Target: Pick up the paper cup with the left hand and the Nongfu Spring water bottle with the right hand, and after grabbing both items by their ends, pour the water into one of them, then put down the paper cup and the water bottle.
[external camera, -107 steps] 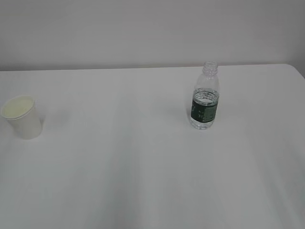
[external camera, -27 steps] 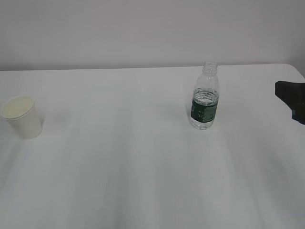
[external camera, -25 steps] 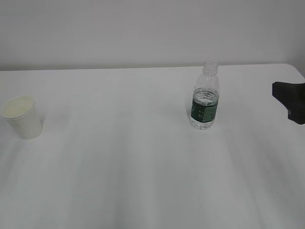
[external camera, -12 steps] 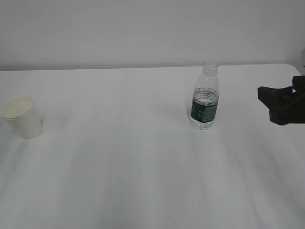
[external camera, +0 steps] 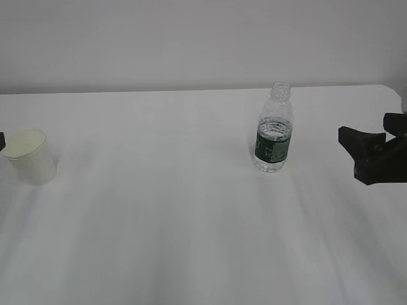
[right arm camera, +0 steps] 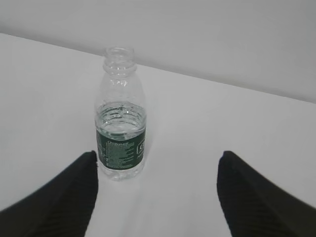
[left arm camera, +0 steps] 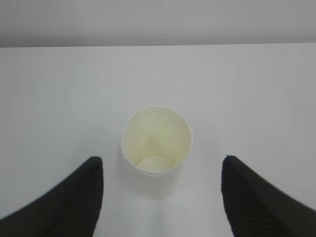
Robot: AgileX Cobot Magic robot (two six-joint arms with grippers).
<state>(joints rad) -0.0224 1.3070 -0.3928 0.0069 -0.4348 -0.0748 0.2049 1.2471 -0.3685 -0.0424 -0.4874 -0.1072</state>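
- The paper cup (left arm camera: 156,150) stands upright on the white table (external camera: 159,222), long axis vertical, rolled rim and open mouth pointing up; it sits just ahead of my left gripper (left arm camera: 160,197), centred in the gap between the two dark fingers (left arm camera: 74,197), touching neither.
- The Nongfu Spring water bottle (right arm camera: 120,118) also stands upright, its uncapped threaded neck pointing up, ahead of my right gripper (right arm camera: 155,197) and nearer its left finger (right arm camera: 64,202) than its right one, not touched.
- My left gripper is spread wide and holds nothing.
- My right gripper is likewise spread wide and empty; in the exterior view it (external camera: 356,155) hangs well to the right of the bottle (external camera: 274,130).
- Count: one cup, one bottle. The water (right arm camera: 120,123) fills the bottle to about the top of the dark green label band.
- The cup (external camera: 28,155) and bottle stand well apart on the table.
- Around them there is only table and a plain pale wall (external camera: 191,38) behind; the path from each gripper to its object lies open.
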